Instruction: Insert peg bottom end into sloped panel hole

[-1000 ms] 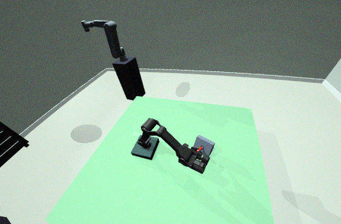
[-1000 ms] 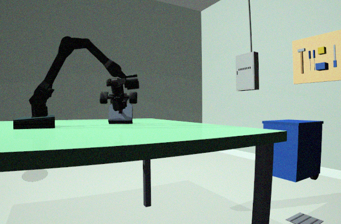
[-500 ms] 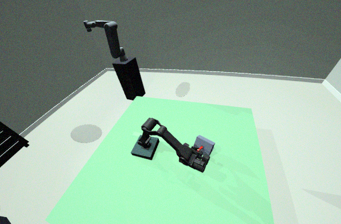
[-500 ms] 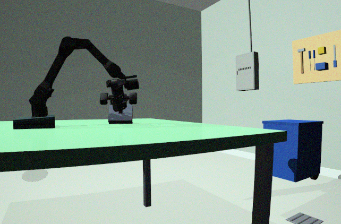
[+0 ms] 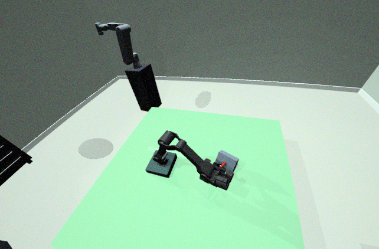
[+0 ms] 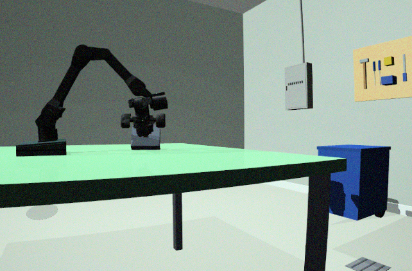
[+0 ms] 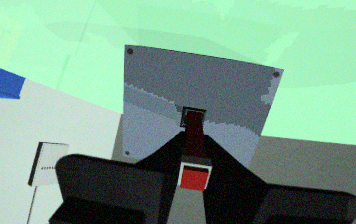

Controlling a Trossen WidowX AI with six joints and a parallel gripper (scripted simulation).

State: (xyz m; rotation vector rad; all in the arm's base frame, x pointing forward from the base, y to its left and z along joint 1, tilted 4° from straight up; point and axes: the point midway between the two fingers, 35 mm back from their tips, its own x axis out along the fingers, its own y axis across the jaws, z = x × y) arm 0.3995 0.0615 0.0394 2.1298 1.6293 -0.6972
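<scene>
A grey sloped panel [image 5: 231, 159] [image 6: 150, 141] [image 7: 160, 90] stands on the green table [image 5: 138, 192] [image 6: 214, 157] in front of the arm. Its square hole [image 7: 193, 111] sits in the middle of its face. My gripper [image 5: 224, 169] [image 6: 144, 130] [image 7: 193, 138] is shut on a red square peg [image 5: 222, 164] [image 7: 194, 135]. The peg points along the hole's direction and its far end sits in the hole's mouth. The peg's near end [image 7: 194, 178] faces the wrist camera between the dark fingers. In the exterior view the gripper hides the peg.
The arm's base [image 5: 161, 166] [image 6: 41, 148] stands on the table to the left of the panel. A dark pillar with a second arm [image 5: 142, 85] stands beyond the table's far edge. A blue bin [image 6: 355, 180] is on the floor to the right.
</scene>
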